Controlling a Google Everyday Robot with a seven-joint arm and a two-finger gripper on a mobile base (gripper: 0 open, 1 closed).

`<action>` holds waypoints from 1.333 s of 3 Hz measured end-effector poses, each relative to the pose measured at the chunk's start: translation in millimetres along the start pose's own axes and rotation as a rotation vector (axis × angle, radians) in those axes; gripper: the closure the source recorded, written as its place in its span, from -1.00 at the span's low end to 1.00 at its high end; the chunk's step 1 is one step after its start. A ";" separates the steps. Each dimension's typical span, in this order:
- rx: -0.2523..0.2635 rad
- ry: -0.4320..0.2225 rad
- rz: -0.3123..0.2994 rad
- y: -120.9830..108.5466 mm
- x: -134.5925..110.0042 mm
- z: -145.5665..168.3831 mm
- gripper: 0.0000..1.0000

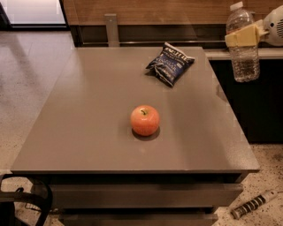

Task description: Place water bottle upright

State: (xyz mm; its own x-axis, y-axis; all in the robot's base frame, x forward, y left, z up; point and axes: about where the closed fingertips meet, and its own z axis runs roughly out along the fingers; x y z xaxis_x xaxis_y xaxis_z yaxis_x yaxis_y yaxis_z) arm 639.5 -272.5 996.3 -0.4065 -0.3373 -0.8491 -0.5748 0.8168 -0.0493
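Upper right of the camera view: gripper [242, 39] comes in from the right edge, with a white rounded body and a pale yellow pad lying across the front of the water bottle [245, 66]. Jaws are pinching the bottle around its middle, well below the neck. Only the near pad shows; the far one is hidden behind the plastic.

Bottle is upright in the air, white cap on top, clear ribbed body hanging below the grip. Its base touches nothing. It hangs beyond the far right corner of the surface [79, 114], not over it, in front of a pale ledge [219, 54] and the dark cabinet face below that.

Surface: grey-brown, square, matte, with a faint sheen.
- Apple [145, 119]: red-orange, stem up, standing near the middle and a little toward the near edge, with a small shadow under it.
- Snack bag [170, 63]: dark blue-black, crumpled, lying flat in the far right part. It has white lettering that is not readable. It is well apart from the apple and closer to the bottle than the apple is.

Surroundings:
- Pale speckled floor [26, 88] to the left and along the bottom right.
- On the floor at lower right, a short black-and-white striped object [253, 204]; cannot tell what it is.
- Lower left corner, a black curved part [24, 201], also unidentified.
- Behind the surface, wood panelling [154, 11] and a grey upright post [111, 28] at the far edge.
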 end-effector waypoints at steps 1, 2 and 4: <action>-0.038 -0.052 -0.021 5.6 -6.0 1.5 1.00; -0.151 -0.226 -0.052 21.0 -16.3 -3.5 1.00; -0.293 -0.488 -0.193 58.1 -27.5 -23.0 1.00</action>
State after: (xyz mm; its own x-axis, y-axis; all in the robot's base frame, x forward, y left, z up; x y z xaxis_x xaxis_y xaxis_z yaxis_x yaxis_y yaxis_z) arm 601.0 -226.5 1028.8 0.0582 -0.1561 -0.9860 -0.8058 0.5757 -0.1388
